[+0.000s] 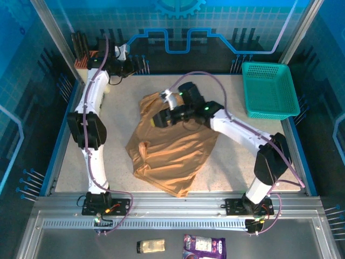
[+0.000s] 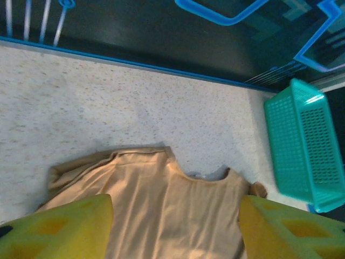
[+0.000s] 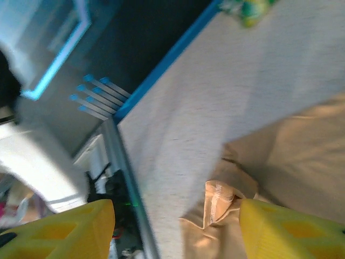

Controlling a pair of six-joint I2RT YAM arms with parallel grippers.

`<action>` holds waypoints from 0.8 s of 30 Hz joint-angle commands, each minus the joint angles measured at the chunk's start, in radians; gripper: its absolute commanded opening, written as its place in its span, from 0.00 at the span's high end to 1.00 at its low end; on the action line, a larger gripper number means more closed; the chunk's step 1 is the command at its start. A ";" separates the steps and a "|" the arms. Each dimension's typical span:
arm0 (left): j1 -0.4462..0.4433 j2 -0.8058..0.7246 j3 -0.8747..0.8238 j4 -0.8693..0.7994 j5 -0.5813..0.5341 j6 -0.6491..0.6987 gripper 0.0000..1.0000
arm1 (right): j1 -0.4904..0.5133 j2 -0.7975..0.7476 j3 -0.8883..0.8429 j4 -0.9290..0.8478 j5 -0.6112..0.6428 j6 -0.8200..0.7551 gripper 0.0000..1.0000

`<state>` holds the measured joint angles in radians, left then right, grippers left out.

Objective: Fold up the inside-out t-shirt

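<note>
The inside-out t-shirt [image 1: 172, 148] lies spread and rumpled in the middle of the table, plain tan, neckline toward the back. My right gripper [image 1: 161, 118] hovers over its upper left part, open; in the right wrist view its yellow fingers [image 3: 59, 229] stand wide apart above a stitched fold of the t-shirt [image 3: 223, 202] and bare table. My left gripper [image 1: 125, 54] is up at the back left, away from the cloth. Seen from the left wrist, the left gripper [image 2: 175, 218] is open, its fingers [image 2: 291, 229] framing the t-shirt [image 2: 172, 205] farther off.
A teal mesh basket [image 1: 269, 89] stands at the back right, also seen as the basket [image 2: 307, 145] from the left wrist. A blue rim [image 1: 60, 135] borders the speckled table. Two small packets [image 1: 151, 246] [image 1: 204, 246] lie on the metal ledge in front of the arm bases.
</note>
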<state>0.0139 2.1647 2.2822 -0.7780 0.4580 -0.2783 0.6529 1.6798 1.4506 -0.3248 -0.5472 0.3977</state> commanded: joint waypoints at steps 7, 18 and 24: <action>-0.044 -0.218 -0.205 -0.161 -0.109 0.125 0.36 | -0.223 0.094 0.081 -0.354 0.316 -0.169 0.37; -0.458 -0.641 -1.074 0.215 -0.222 -0.165 0.39 | -0.376 0.443 0.339 -0.472 0.514 -0.149 0.41; -0.562 -0.605 -1.339 0.421 -0.231 -0.334 0.40 | -0.462 0.513 0.367 -0.520 0.531 -0.116 0.41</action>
<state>-0.5560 1.5406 1.0069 -0.4938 0.2680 -0.4892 0.2321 2.1746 1.7889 -0.7746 -0.0429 0.2646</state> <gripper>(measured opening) 0.599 0.591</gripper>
